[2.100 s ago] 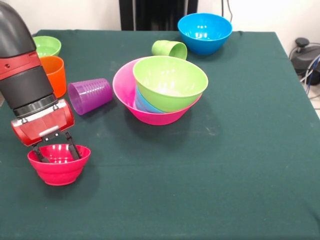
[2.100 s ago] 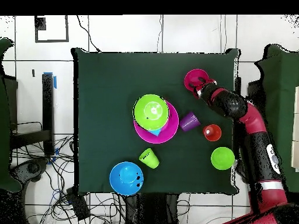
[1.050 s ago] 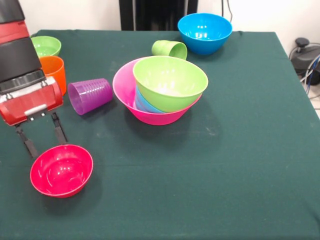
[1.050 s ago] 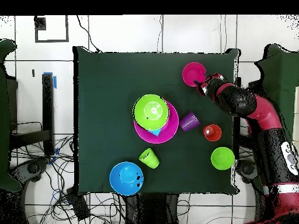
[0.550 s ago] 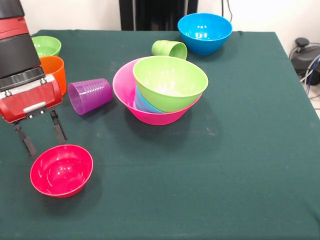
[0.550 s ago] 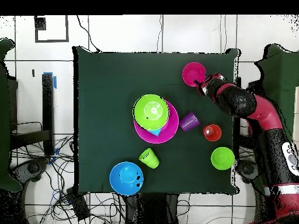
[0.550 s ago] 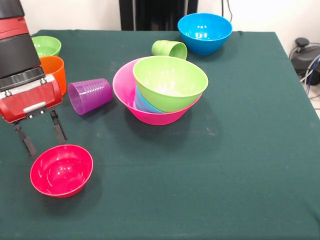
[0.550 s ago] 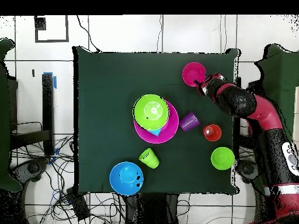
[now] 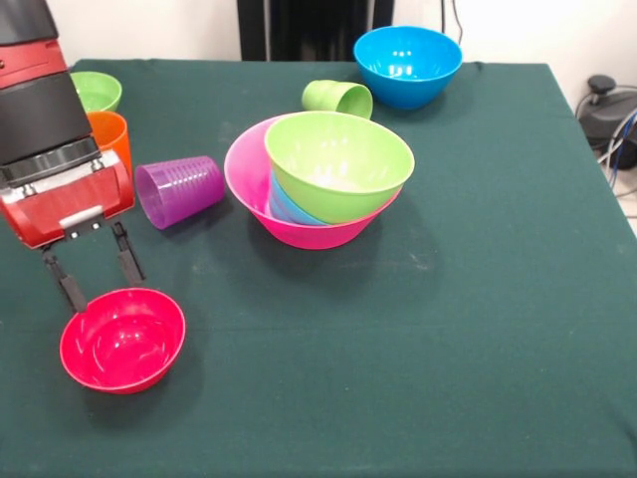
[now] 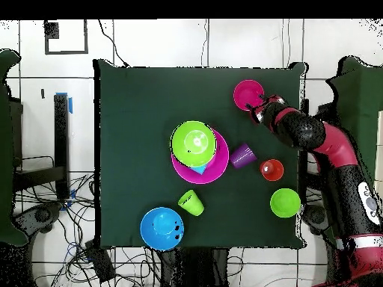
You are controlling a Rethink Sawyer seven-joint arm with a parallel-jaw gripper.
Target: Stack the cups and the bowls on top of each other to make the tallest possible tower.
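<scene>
The gripper (image 9: pixel 98 271) hangs just above the far rim of the small magenta-red bowl (image 9: pixel 122 340), its two black fingers (image 9: pixel 127 258) spread apart and holding nothing; the bowl sits upright on the green tablecloth (image 9: pixel 478 299) near the table's front corner, free of the fingers as far as the front view shows. In the overhead view the gripper (image 10: pixel 256 112) sits at the edge of that same bowl (image 10: pixel 247 94), with the red and black arm (image 10: pixel 329 149) running back along the table's side. The tower (image 9: pixel 318 179) stands near the middle of the cloth: the large pink bowl (image 9: pixel 249 179) at the base, a light blue piece (image 9: pixel 284 207) nested inside it, and the medium green bowl (image 9: pixel 338 164) tilted on top (leaning toward the pink bowl's right-hand rim). Beside the tower, the purple cup (image 9: pixel 179 190) lies on its side, its mouth pointing away from the pink bowl. The orange cup (image 9: pixel 107 144) stands upright just behind the arm's wrist, and a small green bowl (image 9: pixel 97 91) sits beyond it near the far corner. The light green cup (image 9: pixel 338 98) lies tipped on its side behind the tower, and the medium blue bowl (image 9: pixel 407 65) stands upright by the table's far edge.
</scene>
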